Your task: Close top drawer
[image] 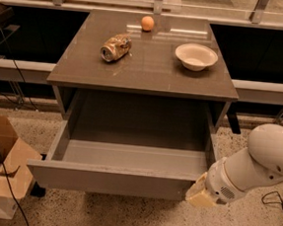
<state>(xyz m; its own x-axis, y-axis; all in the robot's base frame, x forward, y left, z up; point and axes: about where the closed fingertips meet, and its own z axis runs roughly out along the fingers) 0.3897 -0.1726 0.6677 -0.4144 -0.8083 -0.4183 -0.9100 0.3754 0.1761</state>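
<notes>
1. A speckled stone floor [137, 218] lies under a brown-grey tabletop [145, 73].
2. On the tabletop lie a crushed metal can [116, 47] on its side, a small orange ball [147, 23] at the back, and a shallow white bowl [196, 56] showing its pale inside.
3. The wide grey top drawer [111, 179] is pulled far out; its shallow box shows its grey bottom.
4. The tan gripper [201, 193], on a white arm [261, 162], sits at the drawer's right front corner; how wide it is set cannot be told.
5. A brown cardboard box [0, 172], left, holds something green.
</notes>
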